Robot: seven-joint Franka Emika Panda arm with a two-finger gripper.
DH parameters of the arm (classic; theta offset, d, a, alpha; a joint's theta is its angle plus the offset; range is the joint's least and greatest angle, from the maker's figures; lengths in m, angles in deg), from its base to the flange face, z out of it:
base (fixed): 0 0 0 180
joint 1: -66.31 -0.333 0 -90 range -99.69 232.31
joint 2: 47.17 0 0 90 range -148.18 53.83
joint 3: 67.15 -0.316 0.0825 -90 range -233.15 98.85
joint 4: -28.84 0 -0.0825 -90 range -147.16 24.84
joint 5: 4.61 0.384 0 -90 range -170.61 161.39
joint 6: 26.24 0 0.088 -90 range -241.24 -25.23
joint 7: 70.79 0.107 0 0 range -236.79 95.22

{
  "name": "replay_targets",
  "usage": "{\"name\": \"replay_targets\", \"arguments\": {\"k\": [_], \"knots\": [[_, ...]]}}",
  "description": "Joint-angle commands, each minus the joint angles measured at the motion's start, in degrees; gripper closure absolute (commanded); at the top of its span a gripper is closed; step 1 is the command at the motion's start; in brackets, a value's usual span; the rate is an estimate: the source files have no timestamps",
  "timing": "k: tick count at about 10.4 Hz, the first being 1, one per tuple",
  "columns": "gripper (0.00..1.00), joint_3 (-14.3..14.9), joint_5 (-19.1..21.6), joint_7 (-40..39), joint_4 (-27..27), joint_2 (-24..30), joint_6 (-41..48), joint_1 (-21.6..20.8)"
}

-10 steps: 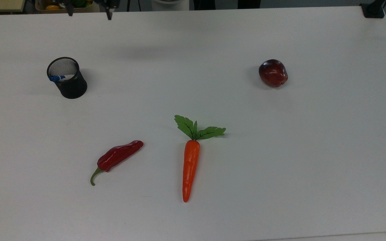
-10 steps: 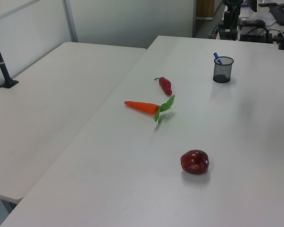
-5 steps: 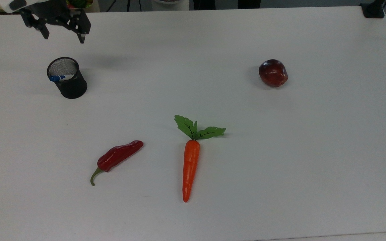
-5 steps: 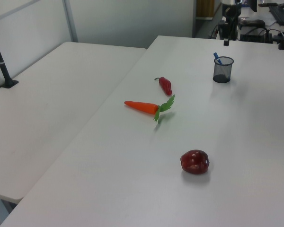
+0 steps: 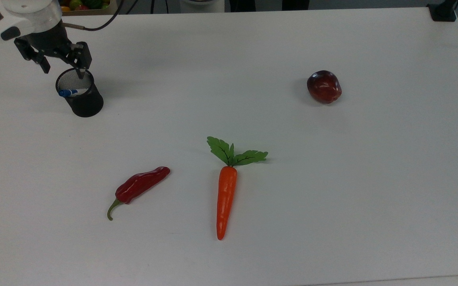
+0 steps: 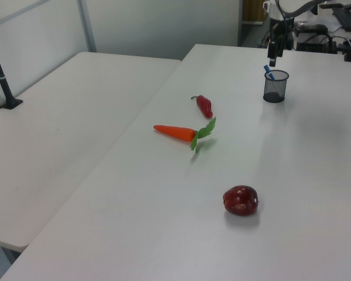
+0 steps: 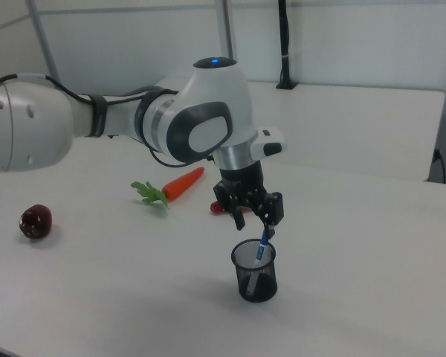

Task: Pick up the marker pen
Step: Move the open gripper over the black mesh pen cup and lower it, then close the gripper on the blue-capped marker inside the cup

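A: Here's the claw (image 5: 63,66) hanging just above the black mesh cup (image 5: 81,95), fingers spread apart and gripping nothing.

B: And the marker pen (image 5: 68,92) stands inside that cup, right under the claw, leaning against the rim with its blue cap poking up toward the fingers.

A: How do you reckon it handles?

B: Light and stiff, I'd say, with a smooth plastic barrel that could slip in a loose pinch. It's slim too, so the fingers need to close squarely across it.

A: Where would you take hold?

B: On the exposed upper end, at the cap, since the cup wall hides the rest. In the right view one finger sits very close beside the pen (image 7: 263,244).

A: Looks-wise?

B: Slim, white body, blue cap. Any print on it is too small to read.

A: Everything else, the pepper (image 5: 139,186), carrot (image 5: 226,198) and apple (image 5: 324,86), lies well away from the claw on the tabletop (image 5: 372,178).
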Motion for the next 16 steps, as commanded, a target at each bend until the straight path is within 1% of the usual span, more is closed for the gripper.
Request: {"name": "replay_targets", "arguments": {"k": [1, 2, 4, 6, 8, 11, 12, 14, 16], "knots": [[0.43, -0.2, -0.9, -1.2, -0.2, -2.7, -6.0, 0.0], [0.44, -0.2, -0.9, -1.2, -0.2, -3.3, -7.4, 0.0], [0.55, -0.2, -0.9, -1.2, -0.1, -3.7, -8.6, -0.1], [0.69, -0.2, -0.9, -1.2, -0.1, -3.7, -8.5, -0.1], [0.74, -0.2, -0.8, -1.1, -0.1, -3.5, -8.3, -0.1], [0.92, -0.2, -0.7, -0.5, 0.3, -2.6, -7.6, -0.1], [0.96, -0.3, -0.7, -0.4, 0.3, -2.2, -6.7, -0.2], [0.97, -0.3, -0.2, -0.4, 0.4, -1.0, -5.5, 0.0], [0.97, -0.3, 0.2, -0.2, 1.7, 0.3, -4.2, 0.2]]}}
